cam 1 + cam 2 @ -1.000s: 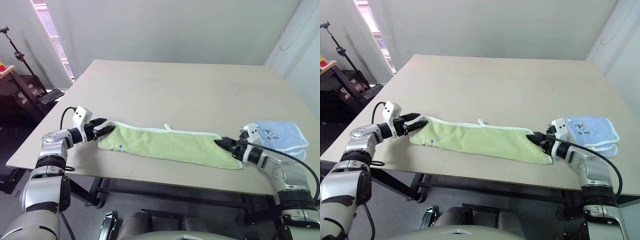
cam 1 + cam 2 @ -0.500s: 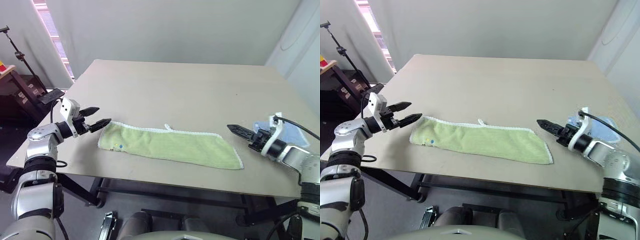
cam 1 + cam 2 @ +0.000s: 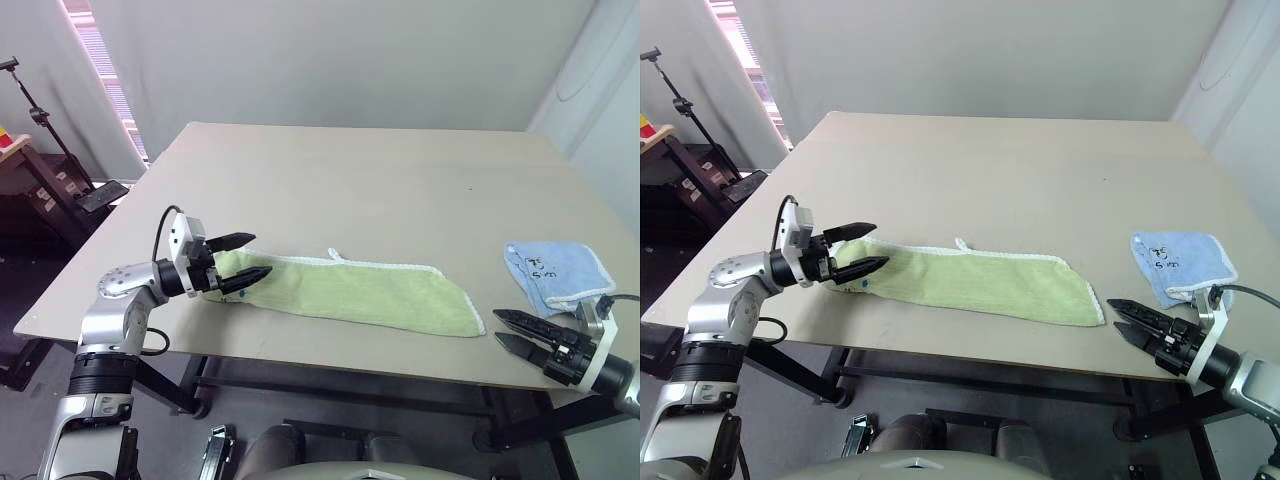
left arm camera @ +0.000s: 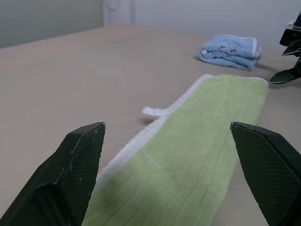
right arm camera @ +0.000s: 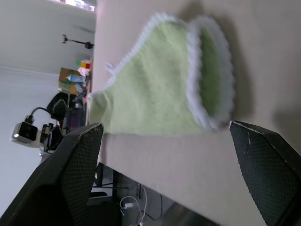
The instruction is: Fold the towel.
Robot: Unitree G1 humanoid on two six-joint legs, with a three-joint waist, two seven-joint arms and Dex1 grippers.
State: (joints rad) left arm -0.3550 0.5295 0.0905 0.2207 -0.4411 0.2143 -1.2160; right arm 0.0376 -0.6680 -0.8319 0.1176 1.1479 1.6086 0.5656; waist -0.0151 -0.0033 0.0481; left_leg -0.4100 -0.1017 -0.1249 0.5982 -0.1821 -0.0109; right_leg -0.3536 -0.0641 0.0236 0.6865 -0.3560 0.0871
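Now that both grippers have let go of the towel (image 3: pixel 350 291), it lies as a long, once-folded strip along the near edge of the table (image 3: pixel 360 180), its white-stitched edging and small loop (image 3: pixel 336 254) on the far side. A second ago each gripper was at one short end of the strip; since then both have spread their fingers wide and drawn off. The left gripper (image 3: pixel 243 256) has swung back in and hovers over the left end, fingers wide apart with nothing between them. The right gripper (image 3: pixel 515 331) has pulled back toward the near table edge, just off the towel's right end, equally wide and empty (its wrist view looks straight at that end's doubled layers). The light blue cloth (image 3: pixel 556 271) sits untouched near the right edge, well clear of the green strip.

Judging by the lie of the cloth, the lengthwise fold is done and released. What probably remains is bringing one short end over the other, and the right gripper looks best placed to pick up its end.
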